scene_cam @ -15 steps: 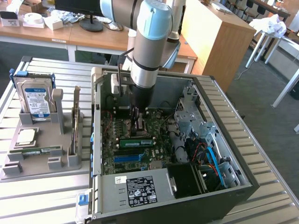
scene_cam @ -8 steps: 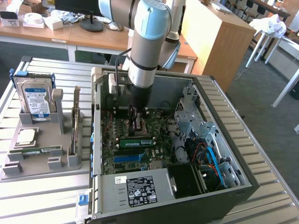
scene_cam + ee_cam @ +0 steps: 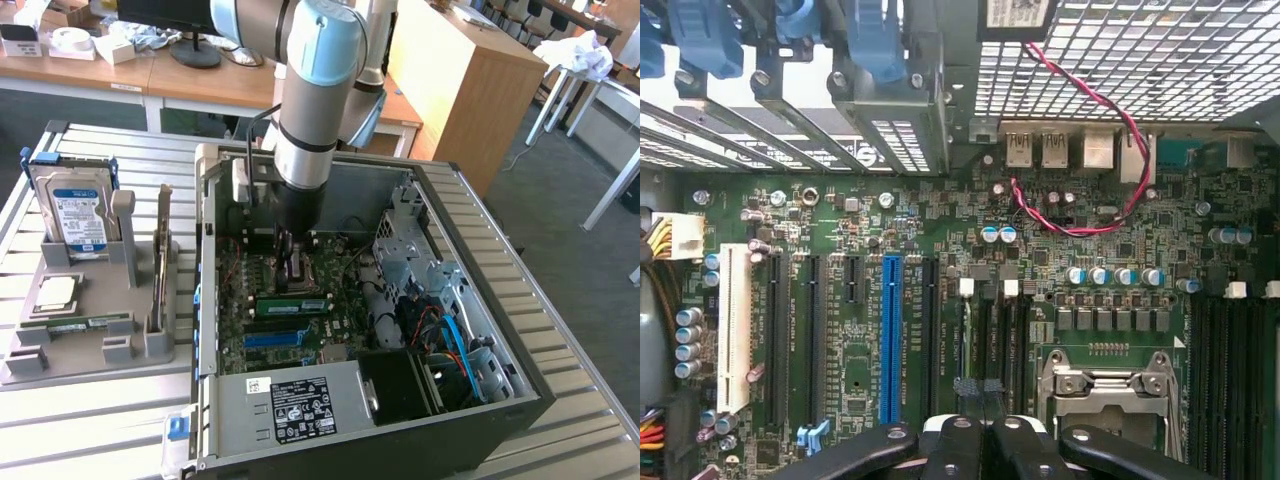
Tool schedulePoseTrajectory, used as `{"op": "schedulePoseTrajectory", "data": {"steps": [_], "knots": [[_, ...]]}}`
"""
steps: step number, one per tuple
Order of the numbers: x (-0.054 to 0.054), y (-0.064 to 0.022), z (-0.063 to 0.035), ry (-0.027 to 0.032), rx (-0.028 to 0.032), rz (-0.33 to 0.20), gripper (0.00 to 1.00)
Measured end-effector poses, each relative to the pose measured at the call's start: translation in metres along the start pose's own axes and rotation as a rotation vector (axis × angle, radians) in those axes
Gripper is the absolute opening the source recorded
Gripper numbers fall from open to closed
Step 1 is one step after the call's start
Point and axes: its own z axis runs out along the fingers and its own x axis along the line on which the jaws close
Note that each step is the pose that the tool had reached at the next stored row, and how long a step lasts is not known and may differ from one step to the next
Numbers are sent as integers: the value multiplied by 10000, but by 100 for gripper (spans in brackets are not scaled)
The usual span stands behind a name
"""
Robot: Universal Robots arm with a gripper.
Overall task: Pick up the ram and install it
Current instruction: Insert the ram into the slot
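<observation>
Now our gripper (image 3: 288, 262), fingers closed on nothing, hovers over the motherboard (image 3: 940, 300); the ram (image 3: 292, 305) sits at its six o'clock, apparently seated.

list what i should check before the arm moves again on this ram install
1. Ram located: ok, a green stick lying across the motherboard.
2. Ram fully seated: cannot tell.
3. Gripper shut: ok.
4. Ram in gripper: not ok, it grips nothing visible.
5. Red cable clear of gripper: ok, apart.
</observation>
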Motion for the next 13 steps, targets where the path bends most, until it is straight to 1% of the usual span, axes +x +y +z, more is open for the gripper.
{"op": "schedulePoseTrajectory", "data": {"steps": [7, 13], "knots": [[3, 0, 4, 0, 0, 0, 10], [3, -1, 47, 0, -1, -1, 10]]}}
